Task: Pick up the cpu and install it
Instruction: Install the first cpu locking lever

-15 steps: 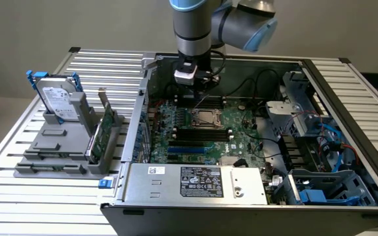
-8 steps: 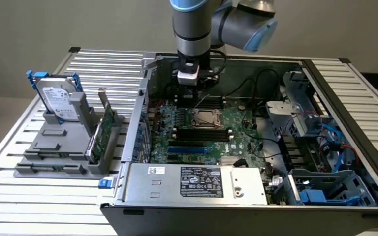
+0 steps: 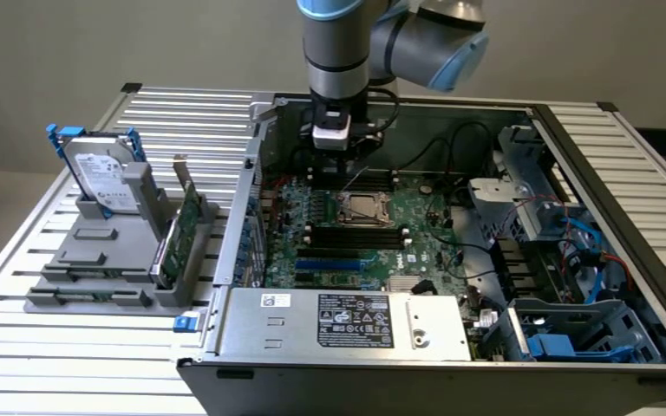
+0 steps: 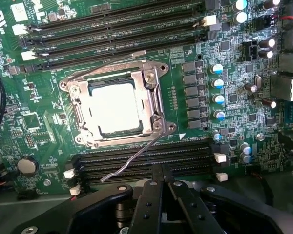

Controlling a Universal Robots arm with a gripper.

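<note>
Gripper (image 4: 164, 182) (closed) near socketed cpu (image 4: 115, 108), above slatted metal table (image 3: 79, 368).

cpu (image 4: 115, 108) in socket (image 4: 155, 97) on motherboard (image 4: 36, 124), hard drive (image 3: 100, 178) outside case (image 3: 426, 386) at exterior view's left

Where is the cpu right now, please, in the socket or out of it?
In: the cpu lies flat within the metal frame of the socket, and the shut gripper holds nothing.
</note>
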